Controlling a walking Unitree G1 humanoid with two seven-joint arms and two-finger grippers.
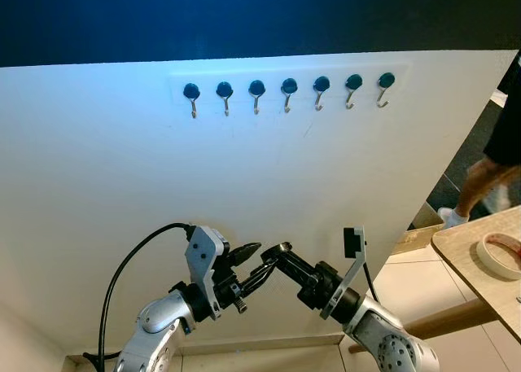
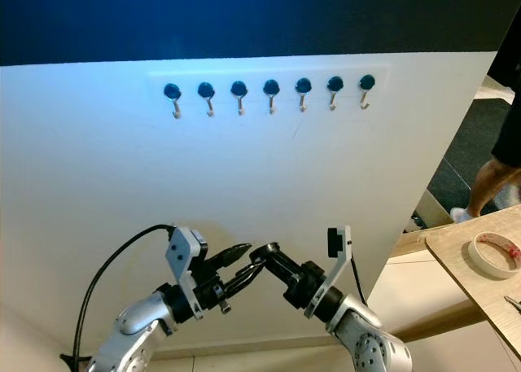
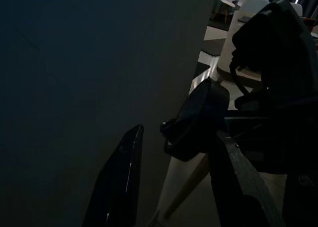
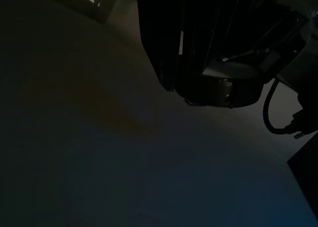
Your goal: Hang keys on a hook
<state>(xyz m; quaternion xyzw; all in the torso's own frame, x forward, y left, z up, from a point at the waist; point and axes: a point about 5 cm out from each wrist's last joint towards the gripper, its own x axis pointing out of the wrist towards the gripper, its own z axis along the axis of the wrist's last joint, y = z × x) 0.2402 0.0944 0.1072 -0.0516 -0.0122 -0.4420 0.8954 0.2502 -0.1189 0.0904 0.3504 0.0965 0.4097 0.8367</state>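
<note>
below the hooks [image 1: 288, 93] our left gripper [image 1: 251, 264] stands open against the right gripper [image 1: 273, 258], whose grip we cannot tell; a fumbled handover risks dropping keys.

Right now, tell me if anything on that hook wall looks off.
Nothing stands out. All seven hooks sit in a level row on the white wall, none bent, each bare. The left gripper and right gripper meet low beneath them. I cannot make out any keys.
</note>
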